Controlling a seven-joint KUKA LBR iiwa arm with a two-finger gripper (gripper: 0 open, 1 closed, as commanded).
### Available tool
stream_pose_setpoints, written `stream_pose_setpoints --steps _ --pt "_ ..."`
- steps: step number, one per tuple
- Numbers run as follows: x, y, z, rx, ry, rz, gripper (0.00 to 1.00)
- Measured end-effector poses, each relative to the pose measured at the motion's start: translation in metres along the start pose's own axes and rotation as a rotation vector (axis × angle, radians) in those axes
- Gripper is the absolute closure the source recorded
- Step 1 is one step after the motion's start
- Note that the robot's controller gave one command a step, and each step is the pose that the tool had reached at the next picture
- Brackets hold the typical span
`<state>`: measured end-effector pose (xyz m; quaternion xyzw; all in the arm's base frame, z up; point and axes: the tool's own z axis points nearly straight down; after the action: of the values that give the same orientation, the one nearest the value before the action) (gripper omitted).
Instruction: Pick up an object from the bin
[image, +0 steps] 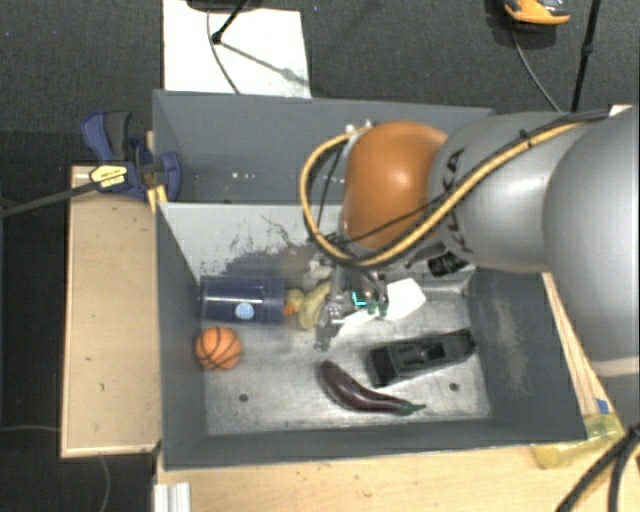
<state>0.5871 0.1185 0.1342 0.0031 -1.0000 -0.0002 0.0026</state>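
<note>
Several loose things lie in the bin. My end effector hangs low near the middle, just beside a pale yellow lump that lies at the right end of a dark blue can. Whether the end effector is spread or pressed together I cannot tell. The lump looks light and perhaps soft, so I would take it gently across its narrow part. A purple toy aubergine lies nearer the front.

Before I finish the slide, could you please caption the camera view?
Arm's hand hangs low in the bin among a blue can, orange ball, purple eggplant and black block.
</note>
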Motion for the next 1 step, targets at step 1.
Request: stream_pose_setpoints --steps 1 --pt "-0.0020 -0.0005 -0.0047 -0.001 -0.008 0.003 0.00"
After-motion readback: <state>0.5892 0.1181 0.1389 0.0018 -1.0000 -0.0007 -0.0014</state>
